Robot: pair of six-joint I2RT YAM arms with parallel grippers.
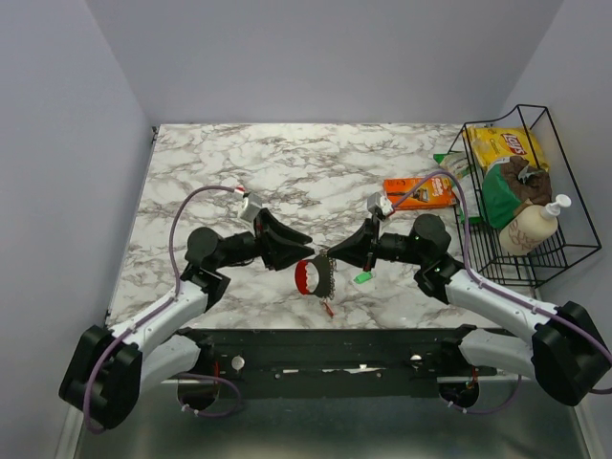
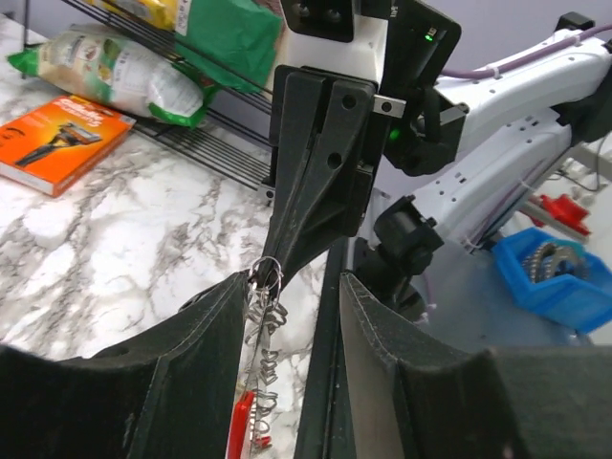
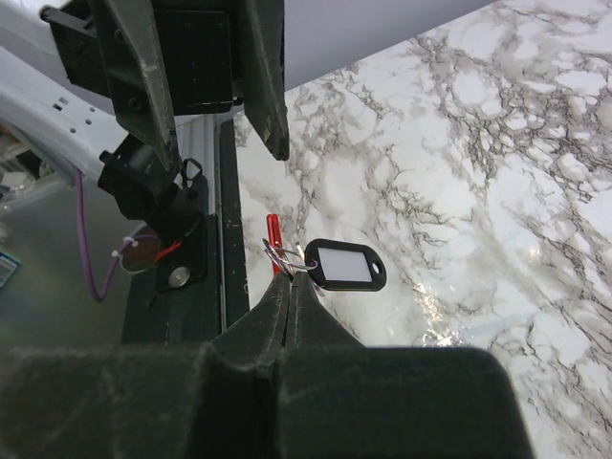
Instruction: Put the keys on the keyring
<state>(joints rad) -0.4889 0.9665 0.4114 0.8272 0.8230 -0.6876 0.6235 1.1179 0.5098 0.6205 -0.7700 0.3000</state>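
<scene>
Keyring (image 3: 287, 256) pinched in right jaws, left jaws open; basket (image 1: 572, 174) holds bags (image 1: 505, 145), bottle (image 1: 531, 228).

Keyring (image 3: 284, 256) w/ red key (image 3: 274, 232) hangs midair; green key (image 1: 363, 278) nearby.

You have bright, even light from above in the top view. The marble table (image 1: 287, 182) is crisp, the arms throw only short, soft shadows, and the walls splay outward towards the edges. The strip below the table's near edge is dimmer.

In the left wrist view the left pincer (image 2: 294, 282) fills the bottom as a dark, grainy, soft-edged mass. The orange packet (image 2: 53, 143) reads clearly, while the blue bin (image 2: 559, 287) is soft.

In the right wrist view the right pincer (image 3: 292, 287) is a blurred black bulk. The keyring (image 3: 283, 252) at its tip is fairly sharp, and glare whitens the marble just beside the tag (image 3: 344, 265).
</scene>
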